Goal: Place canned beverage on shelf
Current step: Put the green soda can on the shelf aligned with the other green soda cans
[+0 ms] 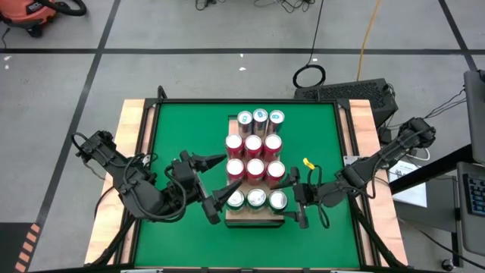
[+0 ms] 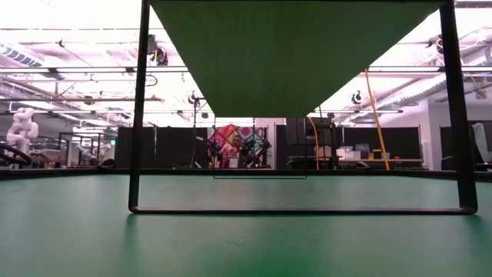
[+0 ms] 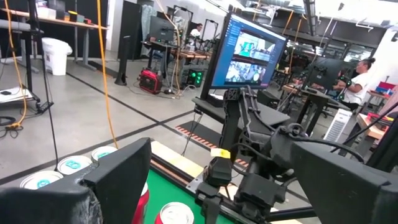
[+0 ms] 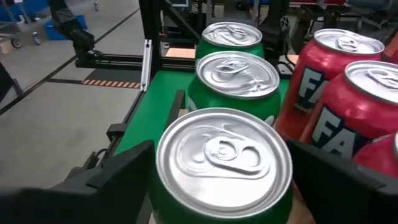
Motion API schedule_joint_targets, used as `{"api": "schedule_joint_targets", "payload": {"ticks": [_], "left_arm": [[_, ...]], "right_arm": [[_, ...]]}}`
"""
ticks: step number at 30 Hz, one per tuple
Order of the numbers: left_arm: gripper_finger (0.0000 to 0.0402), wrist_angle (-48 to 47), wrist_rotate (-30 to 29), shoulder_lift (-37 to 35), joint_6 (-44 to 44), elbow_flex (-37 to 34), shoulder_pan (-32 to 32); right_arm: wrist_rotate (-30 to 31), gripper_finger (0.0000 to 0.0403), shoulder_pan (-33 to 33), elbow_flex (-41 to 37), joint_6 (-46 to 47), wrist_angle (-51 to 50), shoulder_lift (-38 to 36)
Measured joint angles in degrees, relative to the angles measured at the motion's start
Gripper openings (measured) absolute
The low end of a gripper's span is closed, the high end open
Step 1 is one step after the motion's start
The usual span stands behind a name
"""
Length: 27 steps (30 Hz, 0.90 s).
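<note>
The wooden shelf [image 1: 254,218] stands raised above the green bench [image 1: 182,136] on a black frame, carrying cans in rows of three: silver-blue cans [image 1: 260,117] at the far end, two rows of red cans [image 1: 253,156] in the middle, green cans [image 1: 257,199] nearest the arms; the right pincer [image 1: 290,199] stands spread around the rightmost green can [image 4: 224,163], a finger [image 4: 118,177] on each side, though whether the fingers touch it cannot be told; the left pincer [image 1: 220,182] is spread wide over the shelf's left edge, well above the cans, pinching nothing.
</note>
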Motion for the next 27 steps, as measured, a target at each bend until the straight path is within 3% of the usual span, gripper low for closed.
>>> {"api": "schedule_joint_targets", "payload": {"ticks": [9,18,27], "left_arm": [[0.0384,0.0,0.1,0.0,0.0,0.0,0.0],[0.0384,-1.2,0.3,0.0,-0.1,0.0,0.0],[0.0384,-1.7,0.3,0.0,-0.1,0.0,0.0]], "right_arm": [[-0.2,0.0354,-0.1,0.0,-0.1,0.4,-2.4],[-0.5,0.0350,1.7,0.0,1.0,-4.1,-11.2],[-0.4,0.0283,4.8,0.0,14.6,-19.0,-13.8]]}}
